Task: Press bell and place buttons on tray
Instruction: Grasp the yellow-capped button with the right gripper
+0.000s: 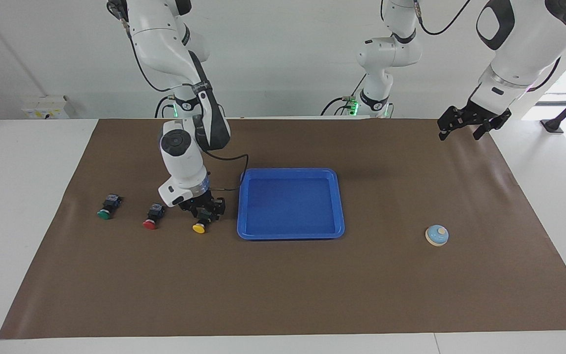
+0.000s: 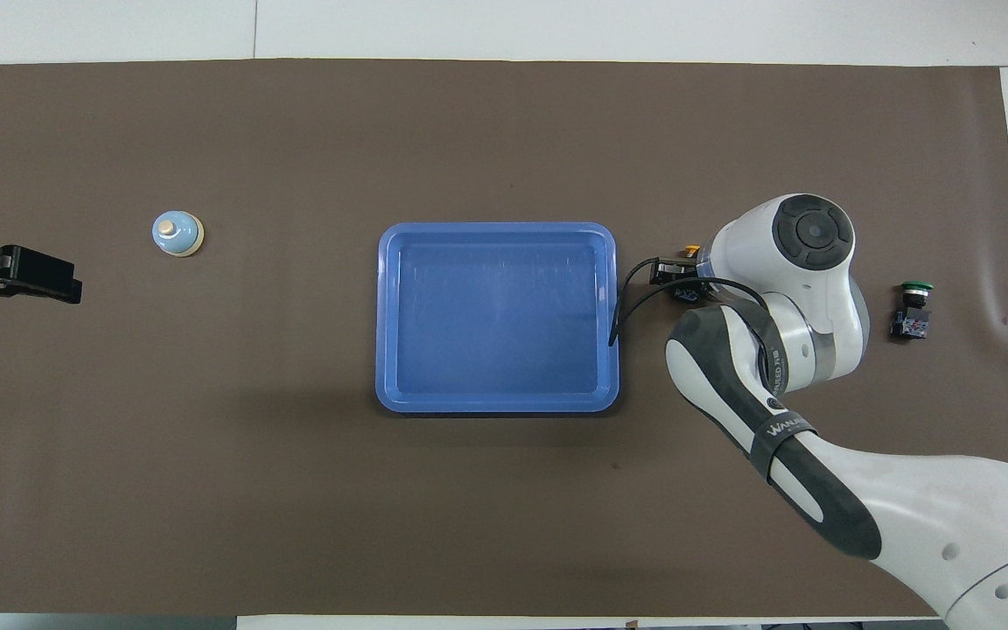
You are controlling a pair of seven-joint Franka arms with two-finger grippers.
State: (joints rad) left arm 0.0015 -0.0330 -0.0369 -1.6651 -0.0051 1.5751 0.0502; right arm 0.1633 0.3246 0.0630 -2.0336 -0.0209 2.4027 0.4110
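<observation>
1. Facing view: right tool is down on the yellow button, just beside the tray; whether it grips, cannot tell.
2. Button looks light, rigid and blocky; take the black body, not the round cap.
3. Left tool is spread and waits, well apart from the bell.

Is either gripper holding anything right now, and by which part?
Right gripper is down around the yellow button, at its black body; a firm grip cannot be told. Left gripper is open, holding nothing.
</observation>
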